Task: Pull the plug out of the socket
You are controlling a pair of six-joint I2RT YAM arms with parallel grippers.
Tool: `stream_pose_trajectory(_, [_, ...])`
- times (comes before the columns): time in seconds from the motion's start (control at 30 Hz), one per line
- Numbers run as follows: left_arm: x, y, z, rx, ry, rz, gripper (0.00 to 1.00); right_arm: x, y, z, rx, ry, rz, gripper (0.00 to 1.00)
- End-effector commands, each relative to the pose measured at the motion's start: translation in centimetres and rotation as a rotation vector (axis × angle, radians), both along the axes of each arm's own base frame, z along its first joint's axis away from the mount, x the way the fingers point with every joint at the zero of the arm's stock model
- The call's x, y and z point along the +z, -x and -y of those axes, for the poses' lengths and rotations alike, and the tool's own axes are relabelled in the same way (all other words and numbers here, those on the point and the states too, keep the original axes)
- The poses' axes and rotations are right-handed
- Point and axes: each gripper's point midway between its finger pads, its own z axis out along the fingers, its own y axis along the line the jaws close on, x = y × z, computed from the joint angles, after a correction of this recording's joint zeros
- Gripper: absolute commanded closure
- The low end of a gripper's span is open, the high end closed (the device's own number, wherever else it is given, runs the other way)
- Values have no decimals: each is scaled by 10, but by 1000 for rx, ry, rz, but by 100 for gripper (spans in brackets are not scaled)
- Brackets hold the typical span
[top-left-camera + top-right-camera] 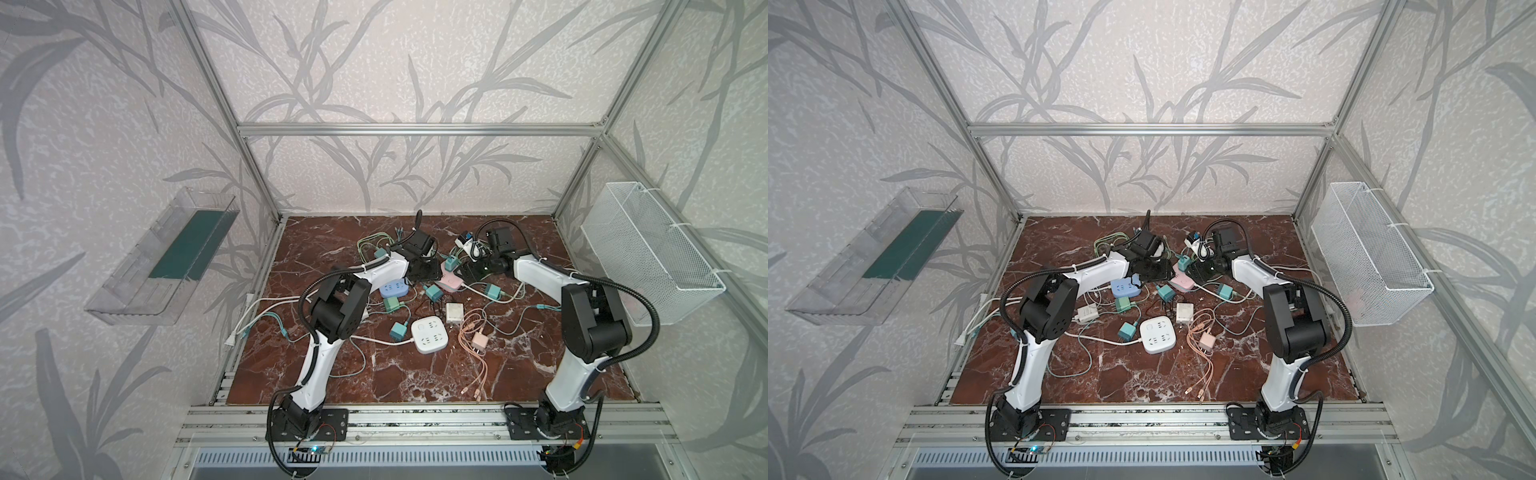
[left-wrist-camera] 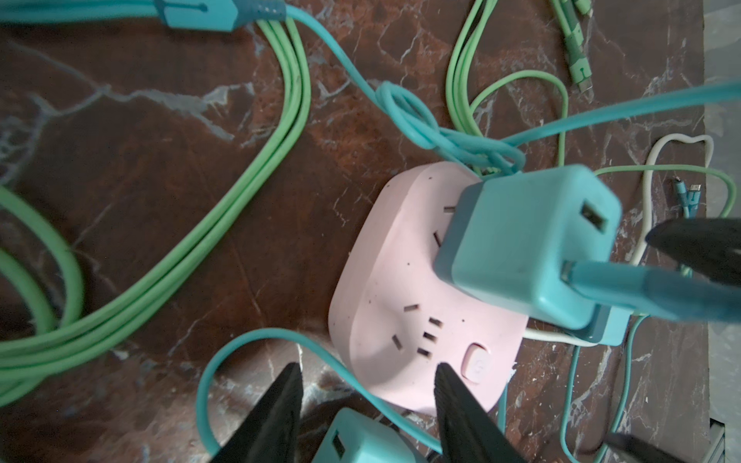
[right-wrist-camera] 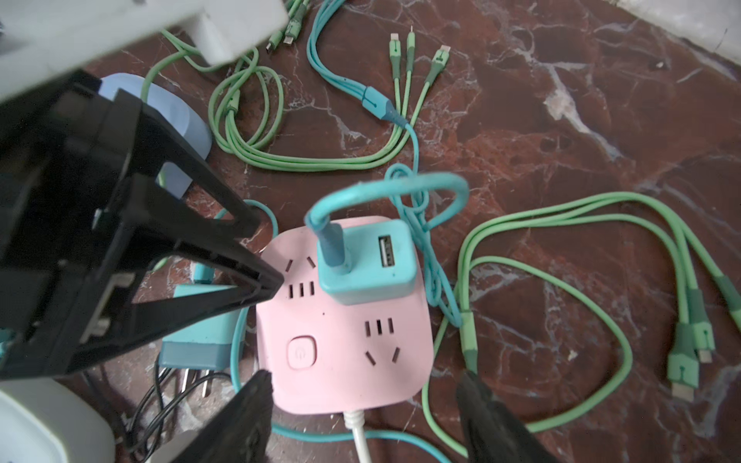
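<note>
A pink socket (image 3: 345, 332) lies on the marble table (image 1: 374, 374), with a teal plug (image 3: 369, 264) standing in one of its outlets and a teal cable looping out of the plug's top. In both top views the socket (image 1: 451, 283) (image 1: 1183, 283) sits between the two grippers, under the plug (image 1: 451, 262). My right gripper (image 3: 365, 377) is open, its fingertips straddling the socket's edge where the white cord leaves. My left gripper (image 2: 367, 373) is open too. One of its fingers (image 2: 461, 409) is over the socket's (image 2: 401, 288) rim near the button, short of the plug (image 2: 529, 248).
A loose teal charger (image 2: 361, 441) lies under the left jaws. Green and teal cables (image 2: 200, 224) tangle around the socket. A blue socket (image 1: 394, 288), a white socket (image 1: 430, 334) and a white adapter (image 1: 454, 311) lie nearer the front. A wire basket (image 1: 648, 249) hangs on the right wall.
</note>
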Motion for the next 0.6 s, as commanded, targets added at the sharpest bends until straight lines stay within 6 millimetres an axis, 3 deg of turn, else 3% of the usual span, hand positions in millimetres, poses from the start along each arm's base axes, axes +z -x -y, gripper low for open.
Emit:
stream_pose_trajectory(0.0, [-2,-1,0,-8,-7,-22,46,7,-12,-11,60,22,52,28])
stream_pose_trajectory(0.57, [-7,-7,-1,0,-1,-33,46,-21,-26,-29,101,93,8,37])
